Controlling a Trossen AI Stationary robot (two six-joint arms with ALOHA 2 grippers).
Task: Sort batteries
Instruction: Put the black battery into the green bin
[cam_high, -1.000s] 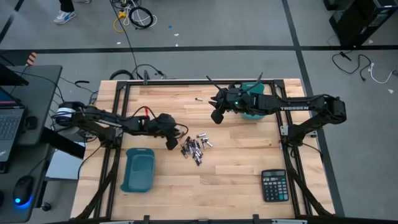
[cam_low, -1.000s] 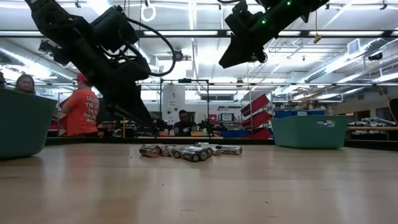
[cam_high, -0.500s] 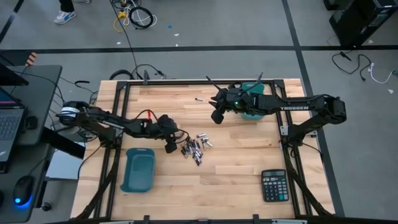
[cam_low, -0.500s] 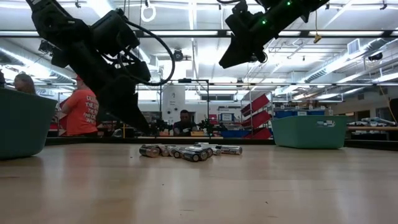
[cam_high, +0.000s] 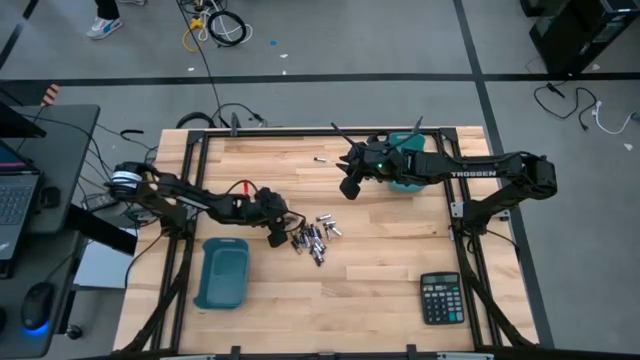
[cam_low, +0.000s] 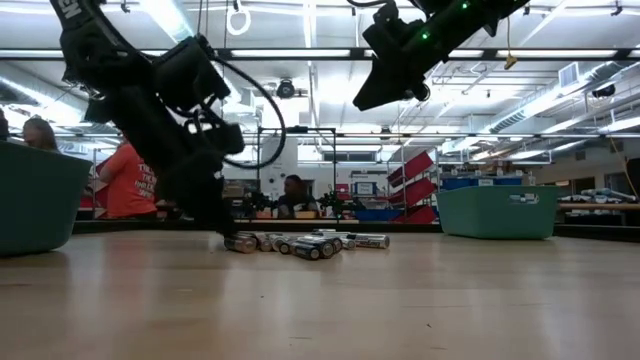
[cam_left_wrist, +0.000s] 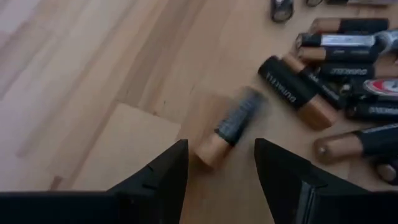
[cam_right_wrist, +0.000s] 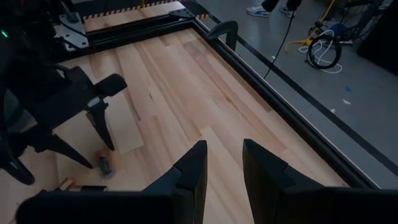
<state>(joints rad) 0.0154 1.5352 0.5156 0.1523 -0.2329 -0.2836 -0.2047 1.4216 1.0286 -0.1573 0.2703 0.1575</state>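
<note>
Left gripper (cam_left_wrist: 221, 168): your fingers stand part open and empty, low over the table at the left edge of the batteries (cam_high: 315, 238).
Target cell (cam_left_wrist: 229, 126): one copper-and-black cell lies loose on the wood just ahead of your fingertips, apart from the heap.
Long axis: it lies at a slant to the gap between your fingers, neither square across it nor in line. You would likely need a small wrist turn before closing.
Heap: the rest sit bunched mid-table, just right of that cell; the nearest one lies close beside it, so closing may nudge it.
Left bin (cam_high: 222, 272): near-left of your gripper, close by.
Right gripper (cam_high: 350, 186): raised over the far side beside the right bin (cam_high: 404, 181), fingers part open, holding nothing; it is farther from the heap.
Nearer arm: left.
</note>
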